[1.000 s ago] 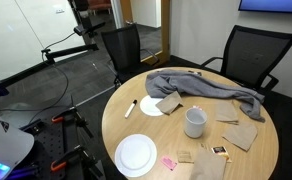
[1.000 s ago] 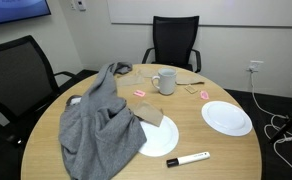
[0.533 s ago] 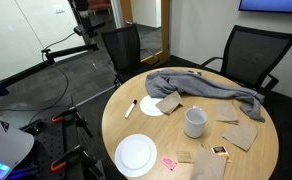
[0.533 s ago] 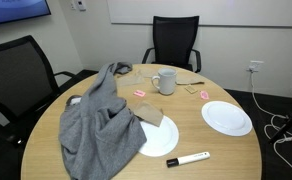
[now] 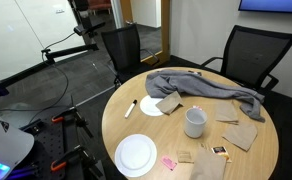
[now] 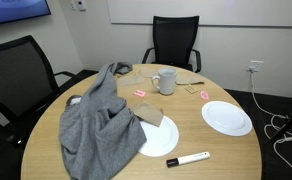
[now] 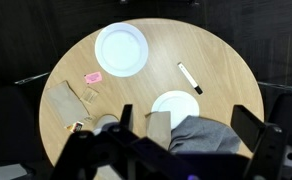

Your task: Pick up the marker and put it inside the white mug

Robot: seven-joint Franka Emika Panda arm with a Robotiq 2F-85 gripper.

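Observation:
The marker [image 5: 131, 108] is a short white stick with a black tip, lying on the round wooden table [image 5: 116, 125] near its edge. It also shows in an exterior view [image 6: 193, 158] and in the wrist view [image 7: 189, 78]. The white mug [image 5: 194, 122] stands upright near the table's middle, seen in both exterior views [image 6: 165, 81]; in the wrist view [image 7: 105, 122] it is mostly hidden behind a finger. My gripper [image 7: 186, 114] is open and empty, high above the table, over the grey cloth. It is high up in one exterior view and out of the other.
A grey cloth [image 5: 201, 88] [image 6: 96, 125] is heaped across the table. One white plate [image 5: 136, 154] lies bare, another [image 6: 161, 140] lies partly under a brown napkin [image 6: 151, 115]. More brown napkins [image 5: 241, 133] and a pink scrap [image 7: 93, 76] lie about. Black chairs [image 5: 121, 50] stand round the table.

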